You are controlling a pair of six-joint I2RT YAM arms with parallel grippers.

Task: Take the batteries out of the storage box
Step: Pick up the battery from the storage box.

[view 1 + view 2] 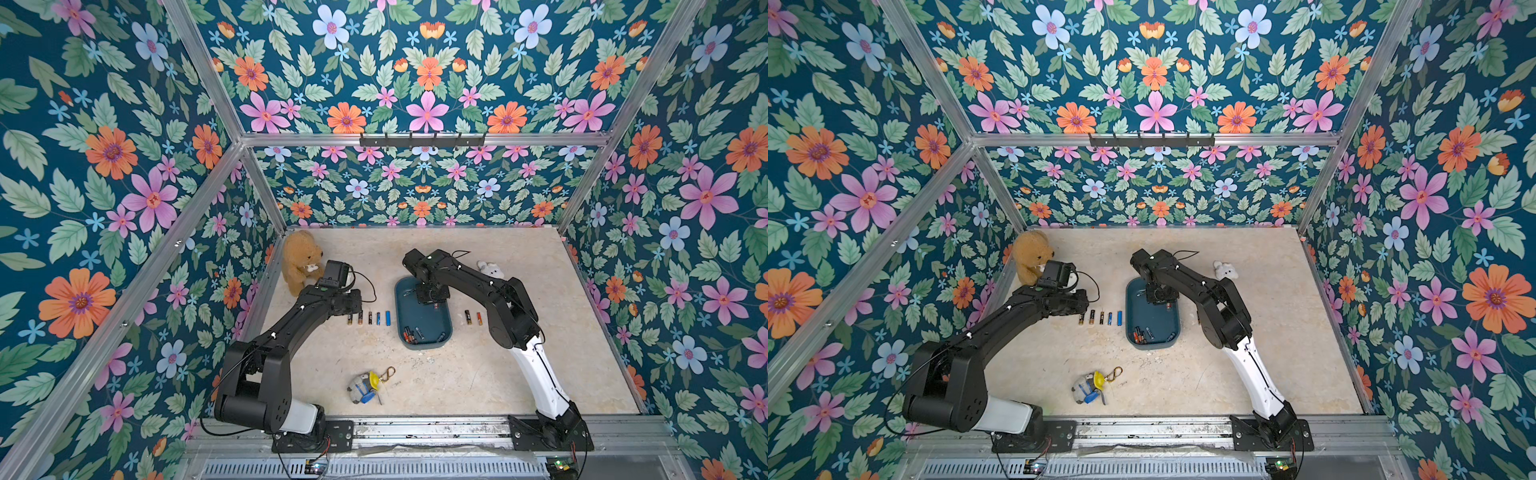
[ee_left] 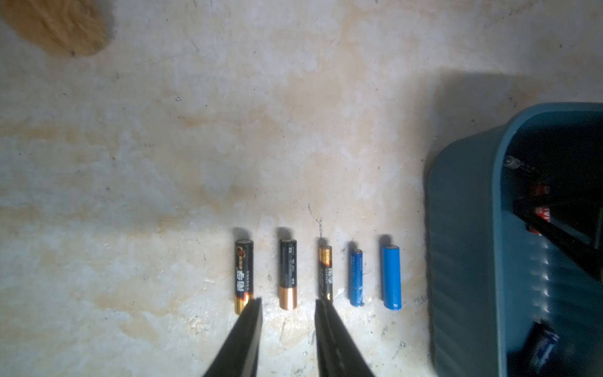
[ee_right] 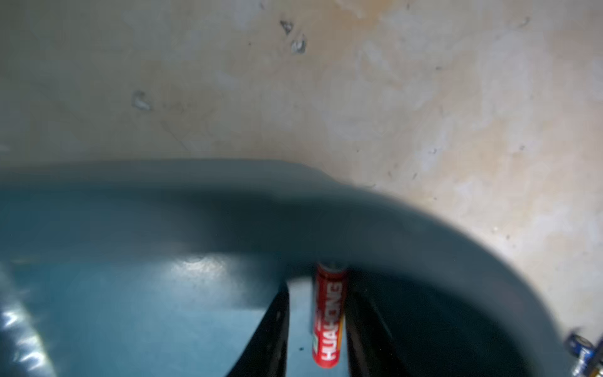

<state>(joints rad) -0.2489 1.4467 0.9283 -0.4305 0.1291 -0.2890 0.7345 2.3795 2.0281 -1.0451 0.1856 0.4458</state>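
Observation:
The teal storage box (image 1: 400,316) (image 1: 1152,322) lies mid-table with several batteries (image 1: 411,334) bunched at its near end. My right gripper (image 3: 317,290) (image 1: 434,304) reaches down into the box's far end, open, its fingers on either side of a red battery (image 3: 328,316) lying on the floor; the battery lies against one finger. Several batteries (image 1: 370,318) lie in a row on the table left of the box, black-and-copper ones (image 2: 288,274) and blue ones (image 2: 391,277). My left gripper (image 2: 287,303) (image 1: 354,307) hovers open over that row, holding nothing. Two more batteries (image 1: 473,317) lie right of the box.
A brown teddy bear (image 1: 300,262) sits at the back left, close behind my left wrist. A small white plush (image 1: 490,270) lies behind the right arm. A keychain toy (image 1: 365,386) lies near the front edge. Floral walls enclose the table on three sides.

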